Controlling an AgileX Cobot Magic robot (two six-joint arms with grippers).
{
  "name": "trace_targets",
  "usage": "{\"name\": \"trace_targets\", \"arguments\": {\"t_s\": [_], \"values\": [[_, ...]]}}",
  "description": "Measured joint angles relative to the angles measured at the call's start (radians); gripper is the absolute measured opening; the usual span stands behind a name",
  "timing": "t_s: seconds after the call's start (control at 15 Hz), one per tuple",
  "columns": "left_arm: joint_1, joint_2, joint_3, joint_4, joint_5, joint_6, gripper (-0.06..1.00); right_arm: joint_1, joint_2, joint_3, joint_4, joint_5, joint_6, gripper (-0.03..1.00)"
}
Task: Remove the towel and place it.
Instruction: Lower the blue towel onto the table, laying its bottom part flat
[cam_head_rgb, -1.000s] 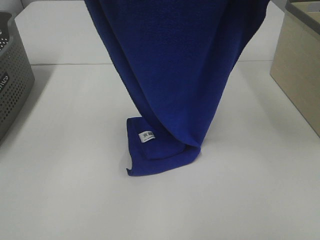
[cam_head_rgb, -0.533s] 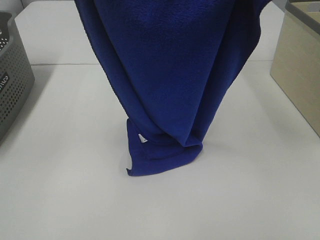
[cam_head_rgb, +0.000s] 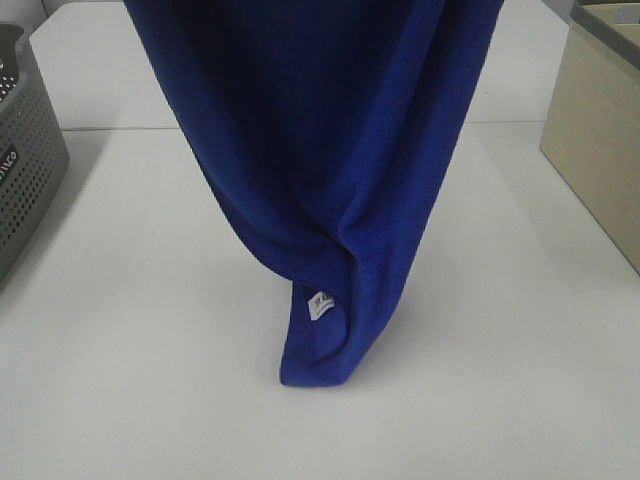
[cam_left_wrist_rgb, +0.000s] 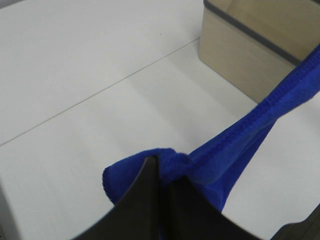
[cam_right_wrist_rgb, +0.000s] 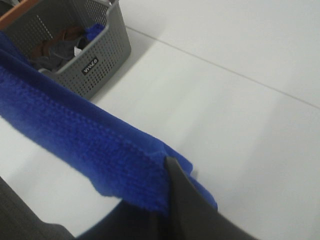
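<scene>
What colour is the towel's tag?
White with faint dark print. The tag shows best in the exterior high view, low on the towel.

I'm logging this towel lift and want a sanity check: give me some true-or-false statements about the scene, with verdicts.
The left gripper and the right gripper are both shut on the towel. True.
The towel lies flat on the table. False: it hangs, only its lower end reaching the table.
A white tag shows near the towel's lower end. True.
The grey basket is empty. False: the grey basket holds things.
</scene>
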Motion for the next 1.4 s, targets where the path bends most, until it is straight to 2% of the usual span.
{"name": "trace_targets", "arguments": {"t_s": [0.13, 0.2, 0.27, 0.4, 0.53, 0.67, 0.73, 0.87, 0.93, 1.0, 1.13, 1.27, 1.4], "values": [[0.000, -0.021, -0.040, 0.049, 0.000, 0.000, 0.00, 0.000, 0.008, -0.049, -0.002, 0.000, -0.036, 0.02], [0.004, 0.001, -0.055, 0.177, -0.002, 0.000, 0.00, 0.001, 0.057, -0.077, -0.011, -0.038, -0.073, 0.02], [0.020, 0.030, -0.055, 0.234, -0.004, 0.000, 0.00, 0.005, 0.097, -0.085, -0.031, -0.085, -0.094, 0.02], [0.079, 0.100, -0.055, 0.294, -0.068, 0.017, 0.00, 0.009, 0.186, -0.085, -0.107, -0.208, -0.118, 0.02], [0.141, 0.183, -0.055, 0.319, -0.180, 0.052, 0.00, 0.009, 0.265, -0.085, -0.204, -0.386, -0.125, 0.02], [0.212, 0.280, -0.056, 0.337, -0.370, 0.093, 0.00, 0.008, 0.370, -0.085, -0.304, -0.664, -0.128, 0.02], [0.233, 0.308, -0.056, 0.338, -0.435, 0.097, 0.00, 0.007, 0.395, -0.085, -0.315, -0.752, -0.128, 0.02], [0.310, 0.413, -0.056, 0.344, -0.694, 0.102, 0.00, -0.008, 0.516, -0.107, -0.322, -1.040, -0.129, 0.02], [0.339, 0.460, -0.071, 0.345, -0.825, 0.102, 0.00, -0.019, 0.584, -0.165, -0.321, -1.126, -0.129, 0.02], [0.359, 0.503, -0.110, 0.346, -0.915, 0.102, 0.00, -0.036, 0.642, -0.242, -0.320, -1.157, -0.129, 0.02], [0.361, 0.580, -0.241, 0.361, -0.994, 0.126, 0.00, -0.068, 0.733, -0.407, -0.298, -1.168, -0.128, 0.02], [0.361, 0.645, -0.386, 0.372, -1.007, 0.199, 0.00, -0.114, 0.775, -0.503, -0.252, -1.173, -0.128, 0.02], [0.360, 0.683, -0.413, 0.372, -0.963, 0.225, 0.00, -0.123, 0.797, -0.507, -0.224, -1.148, -0.128, 0.02]]}}
